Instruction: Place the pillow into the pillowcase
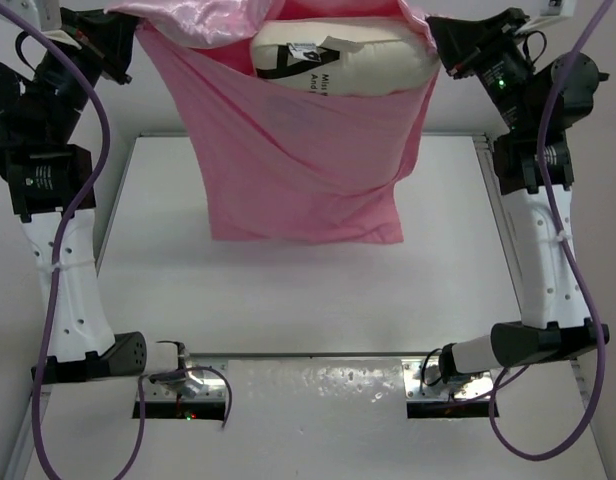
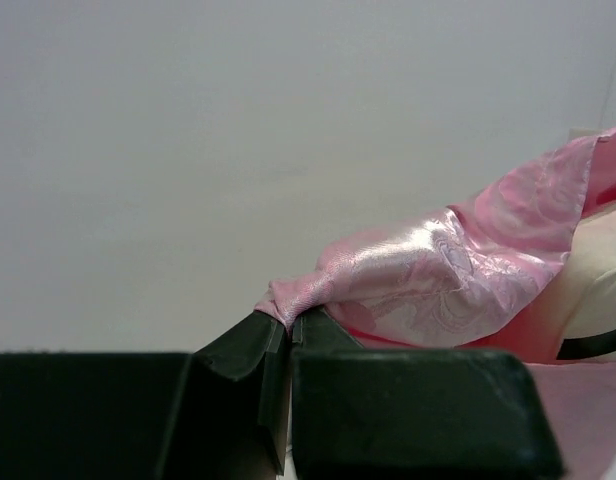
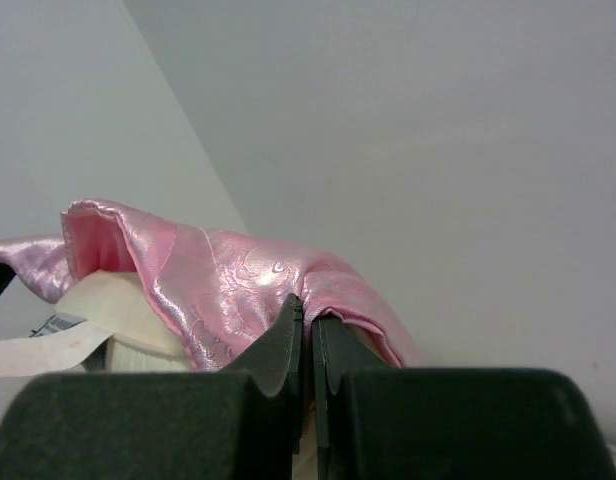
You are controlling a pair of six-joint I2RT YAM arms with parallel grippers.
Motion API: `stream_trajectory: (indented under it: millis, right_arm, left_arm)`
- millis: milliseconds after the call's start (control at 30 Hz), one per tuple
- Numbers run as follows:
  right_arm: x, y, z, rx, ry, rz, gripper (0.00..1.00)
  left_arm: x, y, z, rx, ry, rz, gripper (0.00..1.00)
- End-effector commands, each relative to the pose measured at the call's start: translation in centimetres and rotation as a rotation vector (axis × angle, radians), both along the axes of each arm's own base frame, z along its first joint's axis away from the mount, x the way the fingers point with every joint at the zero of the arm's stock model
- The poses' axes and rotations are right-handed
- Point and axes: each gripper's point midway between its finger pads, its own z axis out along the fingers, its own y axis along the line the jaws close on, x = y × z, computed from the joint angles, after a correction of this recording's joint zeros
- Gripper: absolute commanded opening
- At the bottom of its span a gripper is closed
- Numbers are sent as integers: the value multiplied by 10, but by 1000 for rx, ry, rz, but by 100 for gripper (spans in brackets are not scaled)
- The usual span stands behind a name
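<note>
The pink satin pillowcase [image 1: 288, 150] hangs in the air above the far part of the table, its mouth at the top. The cream pillow [image 1: 368, 60] sticks out of that mouth, with a dark strap and a white label showing. My left gripper [image 1: 128, 45] is shut on the pillowcase's upper left edge; the pink fabric [image 2: 438, 280] bunches at the left gripper [image 2: 288, 322]. My right gripper [image 1: 438, 45] is shut on the upper right edge, pink cloth [image 3: 238, 280] pinched at the right gripper [image 3: 310, 312], with the pillow [image 3: 108, 300] just behind it.
The white table [image 1: 308, 300] lies below the hanging fabric. A metal frame edge [image 1: 498, 230] runs along its right side. Both arm bases [image 1: 178, 375] sit at the near edge with purple cables [image 1: 78, 240] looping beside them.
</note>
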Motion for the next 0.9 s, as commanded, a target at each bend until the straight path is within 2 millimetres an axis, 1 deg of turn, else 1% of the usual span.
stream_trajectory:
  millis: [0,33,67,100,133,167,200,233,267,300,333,367,400,433,467,500,533,567,600,633,667,700,767,800,833,867]
  right_arm:
    - [-65,-21,77,16,-305,-80,0]
    - [-67,-18,71,10,-293,-63,0]
    - [-52,-14,45,7,-213,-44,0]
    - [-41,-10,25,-3,-148,-23,0]
    - [-28,-1,-6,-20,-33,14,0]
    - [-10,14,-53,-50,96,75,0]
    - [-5,31,-92,-72,223,131,0]
    - [1,43,-142,-102,341,174,0]
    - [4,50,-171,-133,398,188,0]
    - [3,55,-197,-143,463,201,0]
    - [0,62,-215,-148,501,218,0]
    - [-4,66,-247,-133,583,238,0]
    - [-6,68,-252,-111,587,251,0]
    - [-8,71,-257,-85,600,269,1]
    - [-14,73,-275,-48,650,293,1]
    - [-21,79,-281,-39,640,326,4]
    - [-26,83,-283,-31,648,345,5]
    - [-33,92,-287,-44,648,380,8]
    - [-40,97,-304,-57,686,398,9]
    - [-46,102,-313,-81,690,415,11]
    - [-54,109,-325,-98,713,445,13]
    - [-61,110,-348,-110,762,454,13]
    - [-67,111,-371,-109,807,459,13]
    - [-74,112,-395,-106,865,466,13]
    - [-77,113,-404,-98,888,477,15]
    - [-84,116,-422,-104,929,504,18]
  left_arm:
    - [-30,-6,30,-7,-108,-42,0]
    - [-17,-9,6,-5,-36,-72,0]
    - [-18,-12,-4,-5,-10,-87,0]
    - [-16,-13,-16,-6,23,-93,0]
    - [-10,-15,-35,-5,80,-103,0]
    - [-5,-25,-67,8,155,-153,0]
    - [-5,-31,-87,27,198,-178,0]
    - [-10,-37,-101,34,223,-195,0]
    - [1,-37,-141,47,304,-194,0]
    - [2,-39,-159,58,338,-197,0]
    - [-1,-40,-175,64,371,-193,0]
    - [0,-42,-189,74,400,-195,0]
    - [2,-42,-212,63,456,-194,0]
    - [2,-43,-222,58,483,-194,0]
    - [-1,-47,-227,59,491,-203,0]
    - [-3,-51,-234,55,502,-217,0]
    - [-5,-54,-236,41,509,-225,0]
    - [-7,-54,-242,28,512,-216,0]
    - [-8,-57,-248,19,521,-219,0]
    - [-8,-56,-253,10,526,-212,0]
    - [-7,-55,-274,5,568,-205,0]
    - [-9,-52,-281,-3,579,-177,0]
    - [-11,-49,-309,0,643,-158,0]
    - [-15,-48,-330,3,688,-152,0]
    - [-17,-47,-340,13,710,-151,0]
    - [-24,-58,-360,27,756,-180,0]
